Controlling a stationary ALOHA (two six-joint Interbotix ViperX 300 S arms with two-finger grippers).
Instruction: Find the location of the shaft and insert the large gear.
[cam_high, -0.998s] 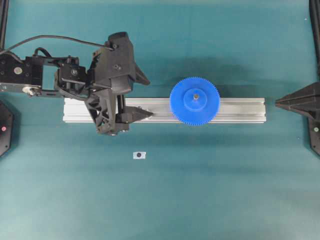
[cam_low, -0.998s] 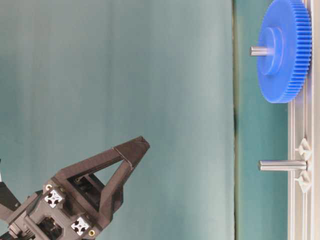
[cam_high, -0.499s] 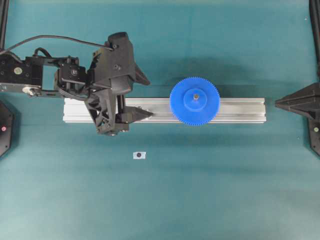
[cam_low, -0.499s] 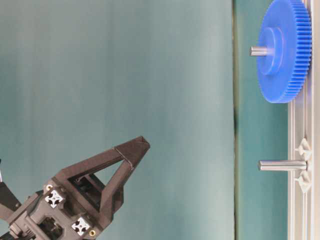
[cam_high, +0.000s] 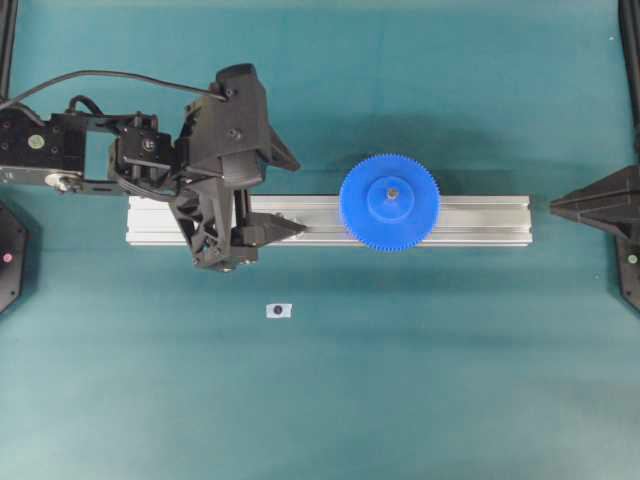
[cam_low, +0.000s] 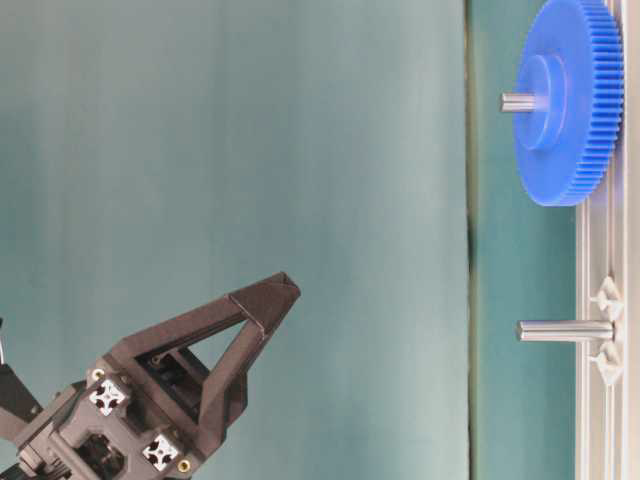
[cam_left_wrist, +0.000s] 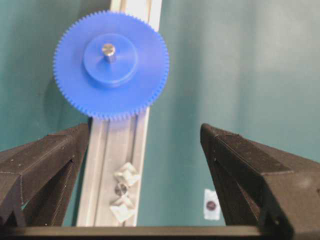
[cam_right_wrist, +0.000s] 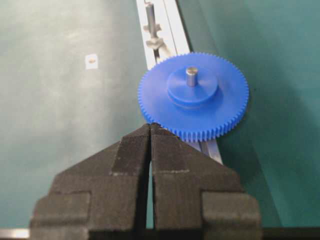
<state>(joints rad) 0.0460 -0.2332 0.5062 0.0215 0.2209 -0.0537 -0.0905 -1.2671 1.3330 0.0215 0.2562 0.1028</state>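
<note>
No readable text; large gear (cam_high: 389, 202) on shaft (cam_left_wrist: 108, 50); left gripper (cam_left_wrist: 145, 145) wide open, empty; right gripper (cam_right_wrist: 150, 131) closed, empty.

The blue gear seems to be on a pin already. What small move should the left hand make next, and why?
Probably a small retreat of the left hand, away from the rail. The large gear already sits on the shaft, whose tip shows through the hub, and lies flat on the rail. The left hand is open, empty and clear of the gear. The right hand is shut and also apart from it.
</note>
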